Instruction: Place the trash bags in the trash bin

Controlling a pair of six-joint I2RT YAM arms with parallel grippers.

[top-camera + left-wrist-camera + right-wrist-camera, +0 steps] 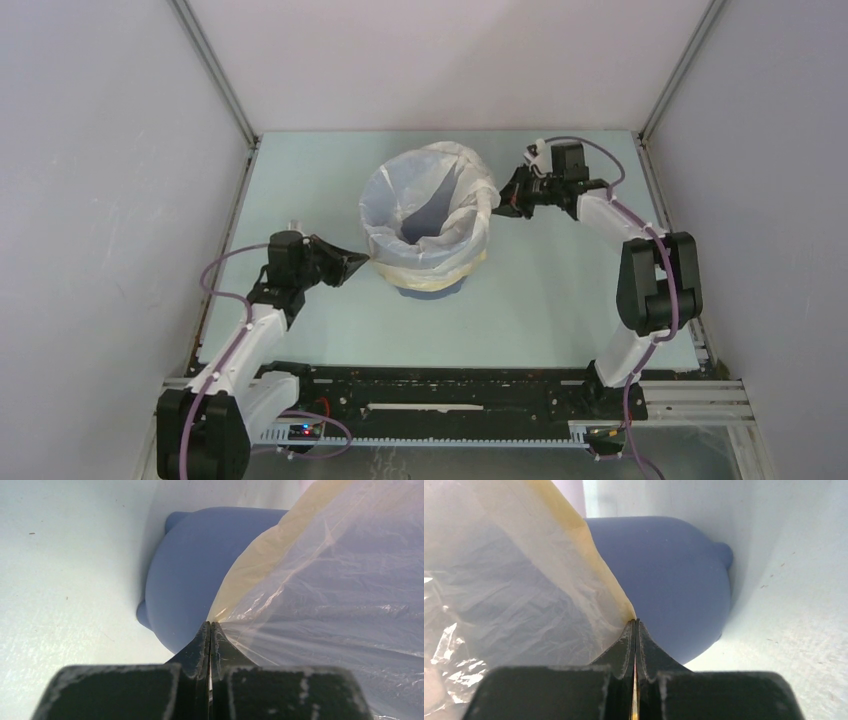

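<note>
The blue trash bin (pixel 430 288) stands upright mid-table, nearly all wrapped by the translucent white trash bag (pixel 425 200), whose open mouth rises above it. The bag's pale yellow band (pixel 440 275) hangs low around the bin's outside. My left gripper (pixel 366 259) is shut on the bag's rim at the bin's left side; in the left wrist view the yellow band (pixel 250 565) runs into the closed gripper (pixel 210 624) beside the blue bin wall (pixel 190 575). My right gripper (pixel 497 203) is shut on the rim at the bin's right; in its wrist view the gripper (pixel 635 621) pinches the band (pixel 589 555) before the bin (pixel 669 580).
The pale table (pixel 560 290) is enclosed by grey walls at the left, back and right. A black rail (pixel 440 385) with the arm bases runs along the near edge.
</note>
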